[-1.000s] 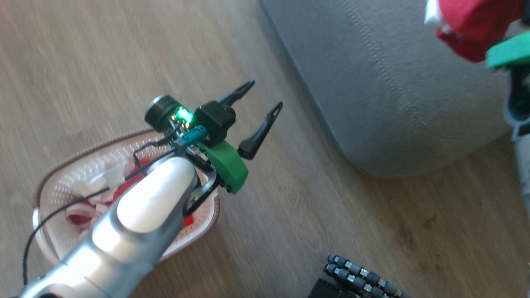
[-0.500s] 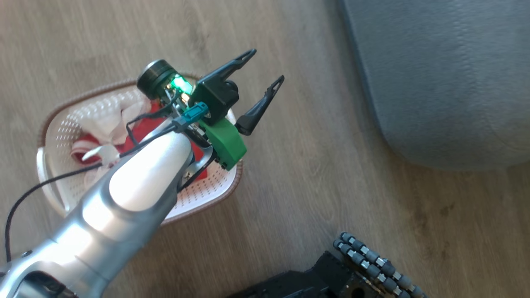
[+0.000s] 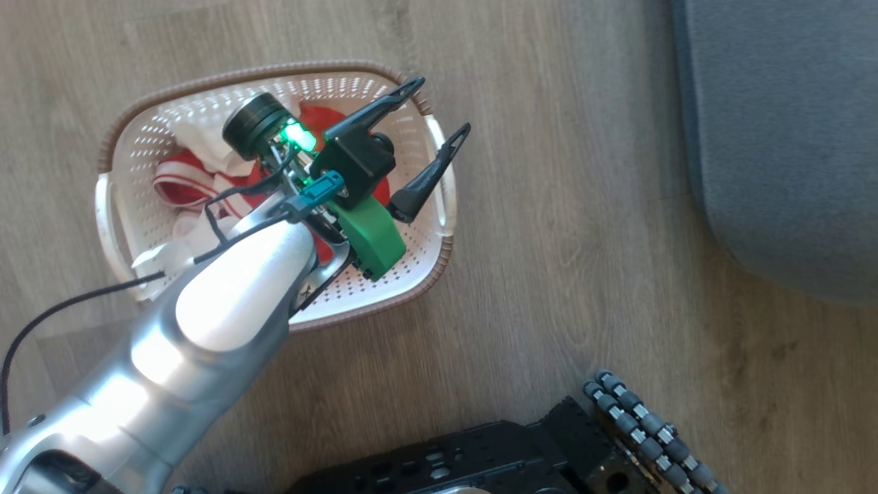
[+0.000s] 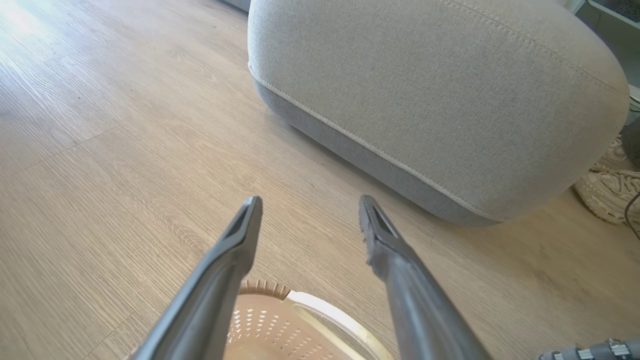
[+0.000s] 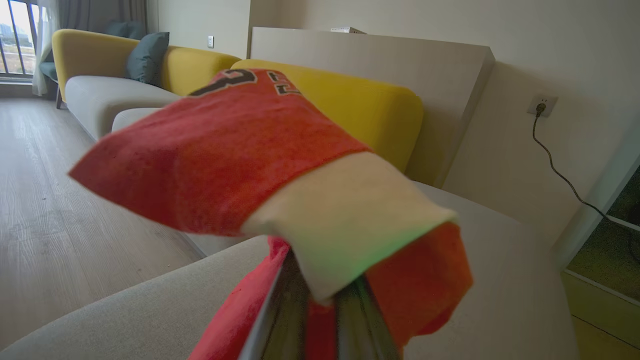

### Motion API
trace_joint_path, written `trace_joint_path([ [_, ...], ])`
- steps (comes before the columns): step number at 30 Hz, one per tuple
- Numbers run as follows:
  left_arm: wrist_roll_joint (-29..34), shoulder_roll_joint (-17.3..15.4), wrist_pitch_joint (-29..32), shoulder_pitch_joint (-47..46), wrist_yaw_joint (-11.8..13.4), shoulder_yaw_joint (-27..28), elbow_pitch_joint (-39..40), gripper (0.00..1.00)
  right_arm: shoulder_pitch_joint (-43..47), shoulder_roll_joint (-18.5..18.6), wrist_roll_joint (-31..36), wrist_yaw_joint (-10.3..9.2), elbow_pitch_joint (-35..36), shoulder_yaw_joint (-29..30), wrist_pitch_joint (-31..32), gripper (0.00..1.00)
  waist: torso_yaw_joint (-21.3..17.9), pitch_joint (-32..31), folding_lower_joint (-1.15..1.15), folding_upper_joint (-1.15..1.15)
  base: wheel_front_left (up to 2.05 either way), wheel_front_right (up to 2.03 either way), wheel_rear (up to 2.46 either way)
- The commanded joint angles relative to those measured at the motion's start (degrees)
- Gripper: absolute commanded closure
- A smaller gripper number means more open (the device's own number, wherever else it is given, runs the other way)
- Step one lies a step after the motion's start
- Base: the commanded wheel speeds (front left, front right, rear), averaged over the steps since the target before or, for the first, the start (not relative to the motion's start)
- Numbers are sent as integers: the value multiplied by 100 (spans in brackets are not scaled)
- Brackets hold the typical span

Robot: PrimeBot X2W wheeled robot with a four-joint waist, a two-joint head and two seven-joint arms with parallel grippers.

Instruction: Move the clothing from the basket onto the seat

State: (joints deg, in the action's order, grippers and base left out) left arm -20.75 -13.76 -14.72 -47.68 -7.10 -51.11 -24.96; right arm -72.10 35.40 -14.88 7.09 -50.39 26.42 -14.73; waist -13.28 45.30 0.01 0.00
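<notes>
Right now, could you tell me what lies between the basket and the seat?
Bare wooden floor lies between the basket and the seat; the head view shows it.

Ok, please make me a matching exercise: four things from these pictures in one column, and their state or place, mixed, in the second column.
1 left gripper
2 right gripper
3 basket
4 seat

A grey fabric
B shut on the red jersey
C on the wooden floor, clothing inside
D open, holding nothing

Pairs: 1-D, 2-B, 3-C, 4-A
</notes>
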Motion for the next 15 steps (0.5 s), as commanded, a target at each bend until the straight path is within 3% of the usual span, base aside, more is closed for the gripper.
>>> trace_joint_path([
  [1, 48, -127, -28, -16, -2, 152, 202, 0, 51, 308, 212, 40, -61, 181, -27, 100, 103, 72, -1, 0, 0, 0, 0],
  [9, 50, -145, -28, 99, 26, 231, 236, 0, 482, -135, 507, 40, -665, 438, -27, 100, 139, 85, -1, 0, 0, 0, 0],
  [10, 49, -132, -28, 104, 27, 244, 236, 0, 567, -193, 529, 40, -686, 407, -27, 63, 135, 59, -1, 0, 0, 0, 0],
  [11, 49, -132, -28, 104, 27, 244, 236, 0, 567, -193, 529, 40, -686, 407, -27, 63, 135, 59, -1, 0, 0, 0, 0],
  [12, 51, -115, -28, 110, 26, 256, 240, 0, 652, -251, 537, 40, -705, 359, -27, 18, 136, 27, -1, 0, 0, 0, 0],
  [13, 50, -99, -28, 118, 25, 271, 244, 0, 735, -291, 536, 40, -706, 323, -27, 0, 139, -16, -1, 0, 0, 0, 0],
  [15, 46, -71, -28, 138, 23, 310, 253, 0, 898, -349, 509, 40, -718, 262, -27, 0, 145, -105, -1, 0, 0, 0, 0],
])
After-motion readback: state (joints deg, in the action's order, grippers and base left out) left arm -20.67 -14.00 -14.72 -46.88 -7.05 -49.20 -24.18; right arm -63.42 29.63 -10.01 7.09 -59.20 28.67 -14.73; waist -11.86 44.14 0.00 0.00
